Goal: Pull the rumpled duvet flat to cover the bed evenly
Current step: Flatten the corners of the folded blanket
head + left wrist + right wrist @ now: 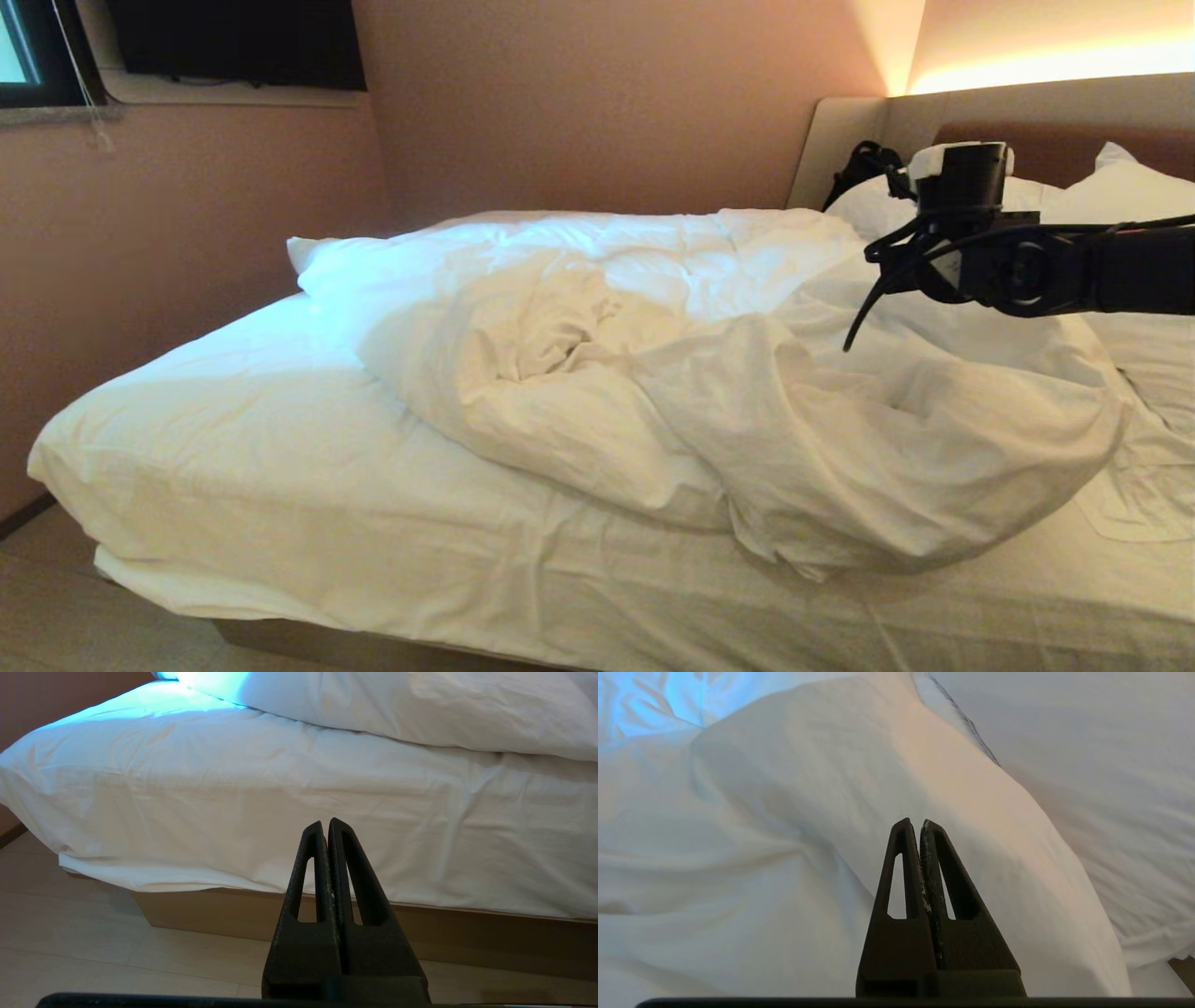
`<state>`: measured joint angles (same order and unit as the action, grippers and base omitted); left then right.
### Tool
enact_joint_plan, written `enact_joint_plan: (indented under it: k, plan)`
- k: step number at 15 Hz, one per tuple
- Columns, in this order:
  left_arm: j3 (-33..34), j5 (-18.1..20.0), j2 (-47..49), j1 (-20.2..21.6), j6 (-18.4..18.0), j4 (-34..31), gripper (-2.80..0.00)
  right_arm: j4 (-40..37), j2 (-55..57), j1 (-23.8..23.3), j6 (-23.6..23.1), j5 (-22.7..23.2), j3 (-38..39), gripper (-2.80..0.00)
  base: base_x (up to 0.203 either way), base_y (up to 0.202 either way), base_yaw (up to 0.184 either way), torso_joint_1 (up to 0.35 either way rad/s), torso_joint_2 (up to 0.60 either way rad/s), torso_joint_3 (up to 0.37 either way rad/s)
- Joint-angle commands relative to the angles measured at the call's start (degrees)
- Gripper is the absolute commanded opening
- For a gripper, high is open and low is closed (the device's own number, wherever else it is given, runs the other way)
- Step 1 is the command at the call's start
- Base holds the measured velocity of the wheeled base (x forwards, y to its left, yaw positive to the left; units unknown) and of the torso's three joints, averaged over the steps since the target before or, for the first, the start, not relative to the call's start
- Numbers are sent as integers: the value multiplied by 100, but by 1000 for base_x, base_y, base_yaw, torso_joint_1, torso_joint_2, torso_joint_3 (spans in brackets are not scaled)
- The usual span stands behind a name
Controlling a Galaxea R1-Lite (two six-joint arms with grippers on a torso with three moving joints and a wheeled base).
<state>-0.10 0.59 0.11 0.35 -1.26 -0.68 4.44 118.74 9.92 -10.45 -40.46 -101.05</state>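
Taking the bed (187, 467) as my reference, left to right. At its left end I see thin white sheet, lightly creased, stretched over the mattress, with a rounded corner and a tan base edge below; bare pale floor (93, 961) runs along this side, leaving open room. My left gripper (327, 823) sits low beside that side of the bed, pointed at the mattress flank, its black wedge-shaped fingers pressed together on nothing.

Across the middle of the bed lies the duvet (653, 373): thick, puffy, white cotton, heavily wrinkled, bunched into a diagonal heap. Its near edge folds under itself well back from the bed's front edge, so a wide strip of sheet is exposed.

Toward the bed's right end, my right gripper (920, 823) hangs just above the duvet's rounded fold, fingers closed and empty. White pillows (1120, 187) rest against the padded headboard (1027, 107) beyond.
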Motion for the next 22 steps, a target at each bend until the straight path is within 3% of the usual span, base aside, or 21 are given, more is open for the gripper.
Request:
enact_joint_plan:
  k: [1, 7, 10, 11, 16, 22]
  plan:
    - [-8, -3, -2, 0, 3, -2, -280, 9, 165, 1, -3, 67, -147, -280, 0, 0, 0, 0, 0, 0]
    - [1, 2, -2, 0, 3, -2, -280, -4, 1218, -2, -3, 442, -851, -280, 0, 0, 0, 0, 0, 0]
    - [1, 2, -2, 7, 3, -2, -280, 42, 1468, -52, 7, 961, -917, -280, 0, 0, 0, 0, 0, 0]
    - [1, -6, -2, 9, 3, -2, -280, 40, 1468, -61, 8, 988, -917, 0, 0, 0, 0, 0, 0, 0]
    - [1, 2, -2, 9, 3, -2, -280, -4, 1477, -61, 12, 1036, -917, 0, 0, 0, 0, 0, 0, 0]
    - [1, 2, -2, 0, 3, -2, -280, 13, 1653, -122, 60, 1726, -908, 0, 0, 0, 0, 0, 0, 0]
